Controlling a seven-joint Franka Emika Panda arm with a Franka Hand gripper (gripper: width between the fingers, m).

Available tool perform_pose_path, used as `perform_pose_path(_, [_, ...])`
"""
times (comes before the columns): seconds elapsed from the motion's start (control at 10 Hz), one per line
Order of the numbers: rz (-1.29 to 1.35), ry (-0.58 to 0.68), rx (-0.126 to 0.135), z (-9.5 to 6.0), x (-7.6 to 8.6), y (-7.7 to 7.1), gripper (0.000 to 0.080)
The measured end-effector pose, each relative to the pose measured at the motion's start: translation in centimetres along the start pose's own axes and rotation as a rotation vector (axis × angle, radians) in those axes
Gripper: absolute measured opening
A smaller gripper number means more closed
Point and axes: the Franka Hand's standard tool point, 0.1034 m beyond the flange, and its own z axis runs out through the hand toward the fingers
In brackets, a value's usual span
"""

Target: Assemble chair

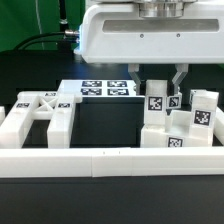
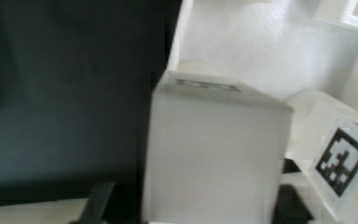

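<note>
The chair is in loose glossy white parts with black-and-white tags. An upright white block [image 1: 157, 101] stands in the cluster on the exterior view's right, with my gripper [image 1: 164, 88] straight above it and a dark finger down each side. In the wrist view the same block [image 2: 220, 140] fills the space between my fingertips [image 2: 101, 200], and the gripper [image 2: 197, 206] is shut on it. Another tagged chair part [image 2: 345, 160] stands close beside it.
A wide framed chair part [image 1: 35, 115] lies on the exterior view's left. More tagged blocks [image 1: 203, 110] crowd the right side around the gripped one. The marker board [image 1: 105, 88] lies behind, and a long white rail [image 1: 110, 160] runs along the front.
</note>
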Motion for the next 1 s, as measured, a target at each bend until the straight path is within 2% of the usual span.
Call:
perform_pose_path(0.3, [0.078,-0.001,0.002,0.03,-0.02,-0.02,0.0284])
perform_pose_path(0.5, [0.291,-0.004,0.004,0.09,-0.08,-0.04,0.0284])
perform_pose_path(0.6, [0.412,-0.005,0.014,0.13,-0.06,-0.03,0.0284])
perform_pose_path(1.0, [0.671,0.006,0.022,0.17,0.08,-0.09,0.0284])
